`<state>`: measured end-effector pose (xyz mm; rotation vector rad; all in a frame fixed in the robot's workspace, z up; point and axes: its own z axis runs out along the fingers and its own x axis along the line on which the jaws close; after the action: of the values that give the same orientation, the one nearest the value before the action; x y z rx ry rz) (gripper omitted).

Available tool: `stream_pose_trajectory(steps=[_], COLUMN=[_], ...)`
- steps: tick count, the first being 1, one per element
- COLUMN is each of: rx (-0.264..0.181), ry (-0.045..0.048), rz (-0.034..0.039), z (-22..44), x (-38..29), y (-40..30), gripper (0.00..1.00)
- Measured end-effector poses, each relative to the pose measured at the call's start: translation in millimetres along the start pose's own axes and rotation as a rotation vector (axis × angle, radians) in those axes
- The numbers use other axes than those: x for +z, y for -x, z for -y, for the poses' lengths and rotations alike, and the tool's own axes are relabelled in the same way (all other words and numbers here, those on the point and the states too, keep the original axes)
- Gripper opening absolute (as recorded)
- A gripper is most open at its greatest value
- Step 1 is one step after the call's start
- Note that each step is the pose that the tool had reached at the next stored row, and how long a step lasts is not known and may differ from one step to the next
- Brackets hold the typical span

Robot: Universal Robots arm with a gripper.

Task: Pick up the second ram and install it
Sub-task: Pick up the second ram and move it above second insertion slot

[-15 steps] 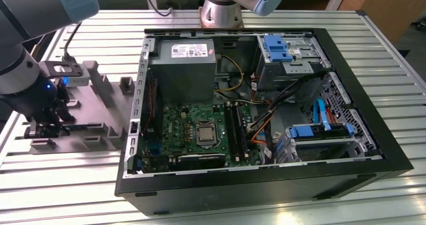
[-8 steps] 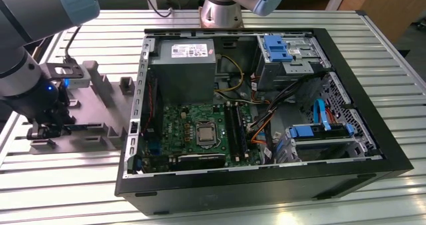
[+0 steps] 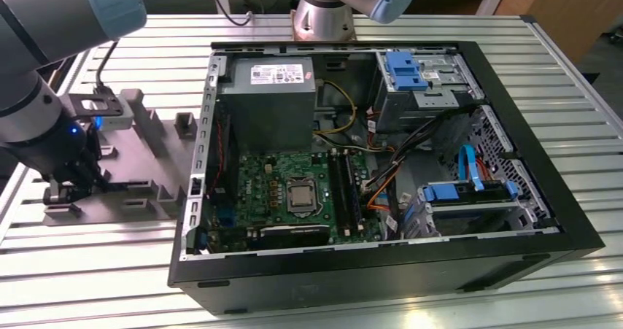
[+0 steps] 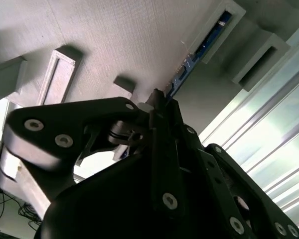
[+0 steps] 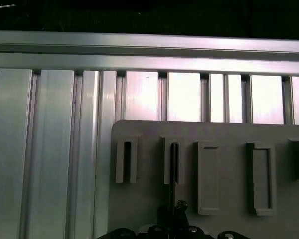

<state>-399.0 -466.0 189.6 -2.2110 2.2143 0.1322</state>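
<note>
Jaws together, clamped on the near end of the ram (image 4: 190,60). Gripper (image 4: 158,102) sits low over the grey fixture tray (image 3: 146,165), at the exterior view's left. One ram, far end in a block slot. Five raised blocks (image 5: 208,177) in the first wrist view, the fifth cut off. One open PC case (image 3: 389,271) beside the tray.

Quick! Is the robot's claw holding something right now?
Claw: closed on the long, thin, dark blue circuit-board strip, which stands in a slot of the grey plastic tray.

Arm (image 3: 39,125) low, jaws clamped narrowly together
</note>
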Motion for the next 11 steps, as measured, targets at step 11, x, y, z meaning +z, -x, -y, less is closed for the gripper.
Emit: stream_pose_trajectory(steps=[11], rx=[0.001], ry=[-0.0002], rz=[0.0001], z=[0.0], x=[0.5], y=[0.0], gripper=[0.14])
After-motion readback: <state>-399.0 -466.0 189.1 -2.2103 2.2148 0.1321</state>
